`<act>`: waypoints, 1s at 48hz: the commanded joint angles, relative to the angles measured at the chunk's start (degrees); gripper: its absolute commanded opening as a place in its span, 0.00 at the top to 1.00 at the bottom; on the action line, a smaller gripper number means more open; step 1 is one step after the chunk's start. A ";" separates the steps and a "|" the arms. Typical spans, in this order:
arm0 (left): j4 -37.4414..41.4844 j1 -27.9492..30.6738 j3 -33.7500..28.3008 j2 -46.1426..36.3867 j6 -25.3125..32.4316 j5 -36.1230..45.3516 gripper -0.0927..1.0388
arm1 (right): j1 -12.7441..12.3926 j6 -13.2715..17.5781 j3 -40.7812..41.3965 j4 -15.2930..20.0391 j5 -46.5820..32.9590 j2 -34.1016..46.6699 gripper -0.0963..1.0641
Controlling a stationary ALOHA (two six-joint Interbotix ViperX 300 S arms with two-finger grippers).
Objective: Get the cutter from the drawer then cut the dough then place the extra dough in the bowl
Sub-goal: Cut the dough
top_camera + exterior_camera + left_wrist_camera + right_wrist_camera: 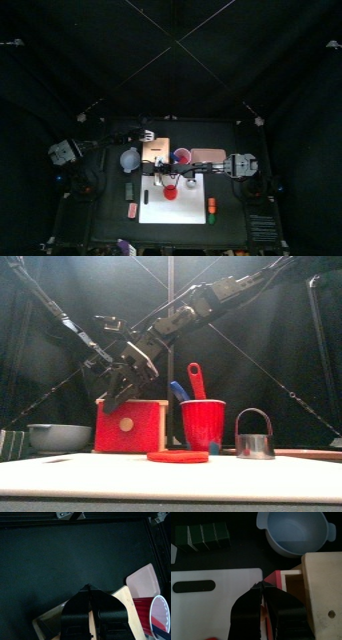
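My right hand (261, 585) reaches across to the wooden box (321, 587), its jaws closed tip to tip at the top edge of the red drawer front (273, 577). I cannot tell whether they pinch it. The drawer stands a little way out of the box. My left hand (89, 588) hangs over the same box with its jaws closed on nothing.

The cutter (254, 436) is out of the drawer, upright just right of the red cup (203, 424) that holds the toy knives. The dough (178, 456) lies flat and whole on the white board (274, 471), near me, in front of the cup and apart from the cutter. The bowl (56, 436) sits on the table left of the box.
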 commanded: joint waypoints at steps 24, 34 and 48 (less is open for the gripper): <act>-0.62 -0.35 -0.18 -0.97 -0.09 0.18 0.63 | -1.85 -0.09 -4.13 -0.97 2.29 -0.88 0.52; 1.23 -0.35 0.18 -3.25 0.35 -5.27 0.64 | 4.66 -0.09 -4.92 -1.05 0.88 -3.16 0.52; 6.50 -1.23 4.31 -13.54 0.44 -9.23 0.64 | 12.13 0.18 0.70 0.53 -3.25 -13.80 0.52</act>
